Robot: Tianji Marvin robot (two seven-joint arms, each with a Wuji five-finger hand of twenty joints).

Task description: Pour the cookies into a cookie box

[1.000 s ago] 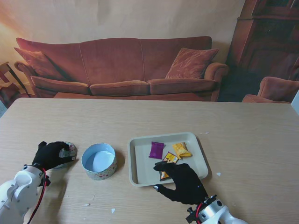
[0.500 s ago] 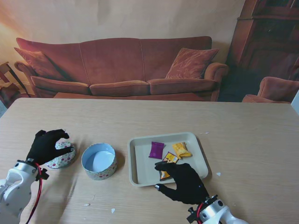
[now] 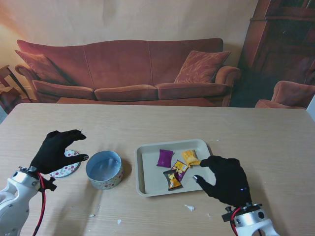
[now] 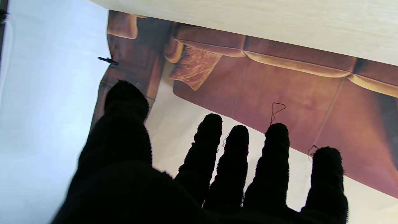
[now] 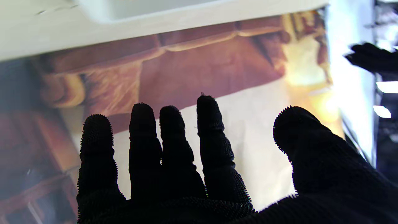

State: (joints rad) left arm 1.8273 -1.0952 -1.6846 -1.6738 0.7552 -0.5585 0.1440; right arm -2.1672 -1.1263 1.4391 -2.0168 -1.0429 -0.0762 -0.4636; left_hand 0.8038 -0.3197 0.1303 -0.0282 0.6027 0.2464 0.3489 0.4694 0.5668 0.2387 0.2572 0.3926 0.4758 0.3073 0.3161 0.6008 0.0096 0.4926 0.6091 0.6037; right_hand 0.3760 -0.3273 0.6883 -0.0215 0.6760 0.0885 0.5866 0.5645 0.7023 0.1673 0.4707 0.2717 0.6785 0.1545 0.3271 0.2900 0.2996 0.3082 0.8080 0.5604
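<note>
A round cookie box (image 3: 104,169) with a pale blue inside stands open on the table, left of a beige tray (image 3: 145,169). The tray holds a purple packet (image 3: 165,158), yellow packets (image 3: 190,157) and a dark orange packet (image 3: 172,180). The box's flowered lid (image 3: 68,166) lies flat to the box's left. My left hand (image 3: 55,150) hovers open above the lid, fingers spread, holding nothing. My right hand (image 3: 225,179) is open over the tray's right near corner, touching no packet. Both wrist views show spread black fingers (image 4: 273,161) (image 5: 211,146) with nothing in them.
A red-brown sofa (image 3: 128,71) stands beyond the table's far edge, an armchair (image 3: 290,93) at the far right. Small white scraps (image 3: 189,207) lie on the table near me. The tray's rim (image 5: 199,18) shows in the right wrist view.
My left hand let go of the lid and lifted off it, fingers still open. My right hand moved right, from over the tray's middle packets to its right near corner.
</note>
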